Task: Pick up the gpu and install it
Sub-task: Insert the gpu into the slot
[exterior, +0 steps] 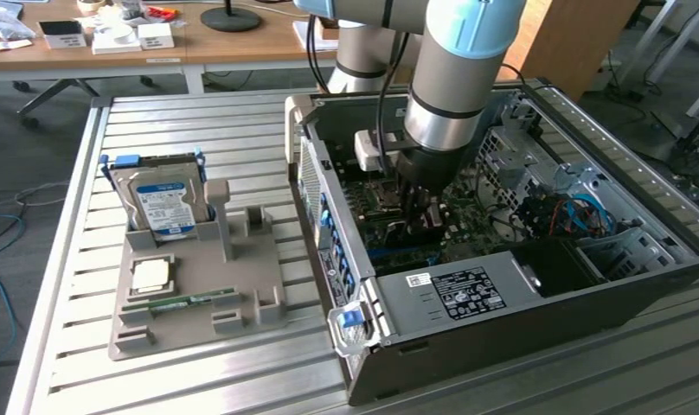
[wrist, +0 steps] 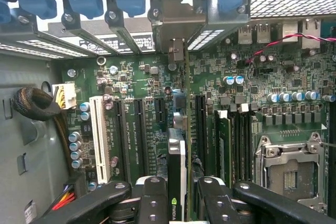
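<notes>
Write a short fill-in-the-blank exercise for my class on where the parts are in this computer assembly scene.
1. The jaws of the gripper are closed on the ____, held on edge above the motherboard.
2. The arm reaches down into the open computer ____.
3. On the grey holder outside the case, the hard drive stands ____.
4. Its label is blue and ____.

Missing words: gpu; case; upright; white

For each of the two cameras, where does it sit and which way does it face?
Exterior view: off the arm, above the table, looking down at the open case and tray; the arm reaches into the case.
Wrist view: on the wrist, inside the case, facing the motherboard; the tool grips the gpu edge-on.
Shared: motherboard, tool.
</notes>
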{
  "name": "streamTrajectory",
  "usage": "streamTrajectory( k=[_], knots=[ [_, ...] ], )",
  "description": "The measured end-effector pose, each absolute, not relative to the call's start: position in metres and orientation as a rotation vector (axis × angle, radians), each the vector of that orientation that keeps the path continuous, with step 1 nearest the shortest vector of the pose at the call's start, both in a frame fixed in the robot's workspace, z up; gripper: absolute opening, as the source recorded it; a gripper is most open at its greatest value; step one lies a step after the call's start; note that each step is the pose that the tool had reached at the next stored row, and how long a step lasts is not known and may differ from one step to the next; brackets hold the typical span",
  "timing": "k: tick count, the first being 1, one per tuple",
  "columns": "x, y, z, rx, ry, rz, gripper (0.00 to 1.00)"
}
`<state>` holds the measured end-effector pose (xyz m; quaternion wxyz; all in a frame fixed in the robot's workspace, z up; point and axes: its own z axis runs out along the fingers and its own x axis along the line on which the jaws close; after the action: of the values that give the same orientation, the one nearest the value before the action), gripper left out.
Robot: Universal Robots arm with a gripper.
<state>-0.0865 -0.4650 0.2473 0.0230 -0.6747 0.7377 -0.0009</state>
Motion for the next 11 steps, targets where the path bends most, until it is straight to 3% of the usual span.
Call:
streamTrajectory(
  k=[11],
  knots=[
    [-0.0865,-0.4661,0.2454,-2.09,2.285,-0.004,0.27]
  ],
)
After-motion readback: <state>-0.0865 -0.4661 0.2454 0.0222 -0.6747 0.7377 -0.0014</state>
